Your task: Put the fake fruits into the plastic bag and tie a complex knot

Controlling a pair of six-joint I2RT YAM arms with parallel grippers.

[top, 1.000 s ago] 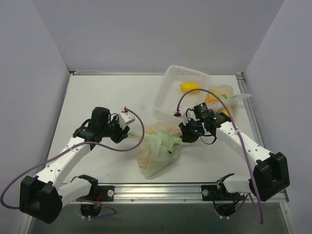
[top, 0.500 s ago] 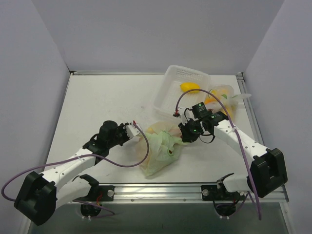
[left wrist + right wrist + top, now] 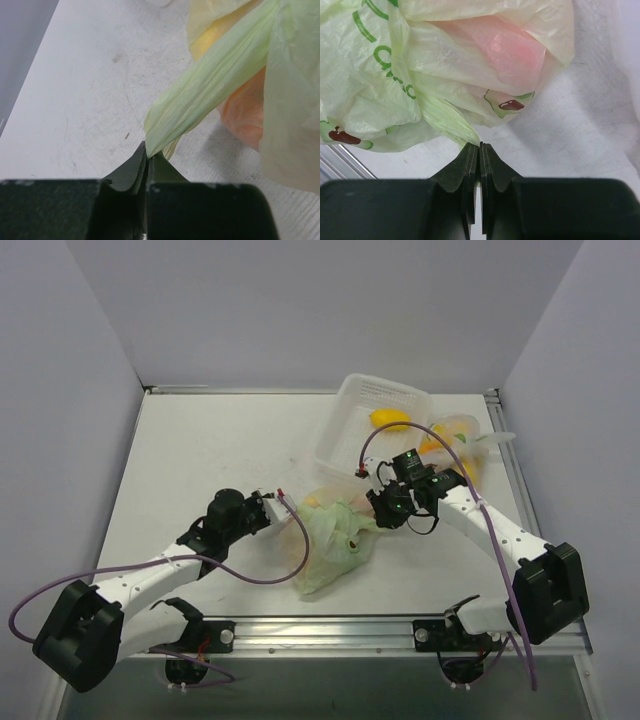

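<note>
Since a second ago, the left gripper (image 3: 146, 161) has swung right and now pinches the left handle (image 3: 215, 82) of the bag (image 3: 335, 548), which lies near centre. Fruits (image 3: 500, 52) show through the film. The right gripper (image 3: 480, 150) clamps the right handle (image 3: 451, 125). Both pinches are at the tips, so a hard pull could slip one or tear the thin film.

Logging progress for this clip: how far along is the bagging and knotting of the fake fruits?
Done: a reddish fruit shows through the avocado-printed bag. In hand: the left gripper and right gripper each pinch, fingers shut, a gathered strip of the bag. Left: no knot is visible, and a yellow fruit lies in the white basket.
</note>
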